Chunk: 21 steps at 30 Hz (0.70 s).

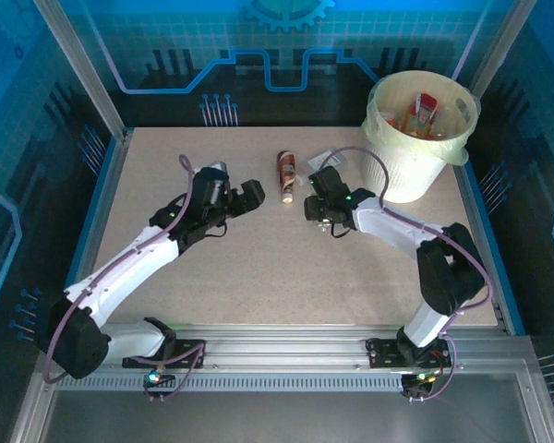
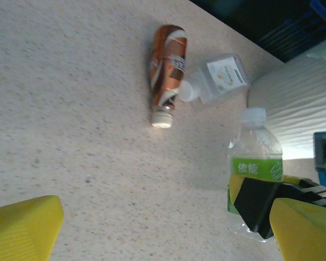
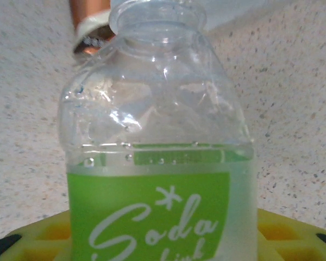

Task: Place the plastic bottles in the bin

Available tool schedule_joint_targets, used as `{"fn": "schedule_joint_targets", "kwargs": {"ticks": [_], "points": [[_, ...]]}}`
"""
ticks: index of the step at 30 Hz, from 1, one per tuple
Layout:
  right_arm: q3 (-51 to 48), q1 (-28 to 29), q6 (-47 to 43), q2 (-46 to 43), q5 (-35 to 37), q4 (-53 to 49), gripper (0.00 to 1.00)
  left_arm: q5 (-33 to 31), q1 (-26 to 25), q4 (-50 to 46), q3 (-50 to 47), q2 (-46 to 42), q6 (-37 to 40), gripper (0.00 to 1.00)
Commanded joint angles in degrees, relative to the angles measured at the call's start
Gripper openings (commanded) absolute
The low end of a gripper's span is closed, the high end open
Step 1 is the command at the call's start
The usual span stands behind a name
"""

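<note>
- Table [image 1: 258,277]: pale speckled top; both arms reach across it from the near edge.
- Bin [image 1: 411,175]: white bucket with a pale yellow liner, standing at the far right corner of the table. Bottles in the bin [image 1: 423,115] show red and orange labels above the rim.
- Green-label bottle [image 2: 255,163]: clear plastic with a bright green label reading "Soda". It sits between the fingers of the right gripper, just left of the bin's wall. It fills most of the right wrist view, with yellow pads to either side of its lower body.
- Right gripper [image 1: 316,205]: closed around the lower half of the green-label bottle. One black finger [image 2: 255,204] lies across the label's bottom edge.
- Brown bottle [image 1: 285,175]: lies flat on the table between the two grippers, white cap pointing toward the near edge. Nothing grips it.
- Clear bottle [image 2: 220,79]: white label, lying flat just right of the brown bottle, cap end against that bottle's side.
- Left gripper [image 1: 238,189]: spread wide and holding nothing. Its yellow fingers [image 2: 24,231] sit at opposite edges of the left wrist view. It hangs left of the brown bottle, apart from it.
</note>
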Motion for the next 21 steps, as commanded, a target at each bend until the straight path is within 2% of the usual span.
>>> {"fn": "schedule_joint_targets", "kwargs": {"ticks": [1, 11, 21], "points": [[-0.4, -0.7, -1.8, -5.1, -1.7, 0.4, 0.33, 3.2, -1.4, 1.8, 3.2, 3.2, -1.7, 0.99], [3.2, -4.8, -3.1, -14.8, -6.8, 0.4, 0.32, 1.5, -6.5, 1.1, 7.8, 6.4, 1.3, 0.99], [14.3, -17.8, -4.1, -15.8, -19.6, 0.7, 0.3, -1.0, -6.8, 0.9, 5.7, 3.5, 4.5, 0.99]]}}
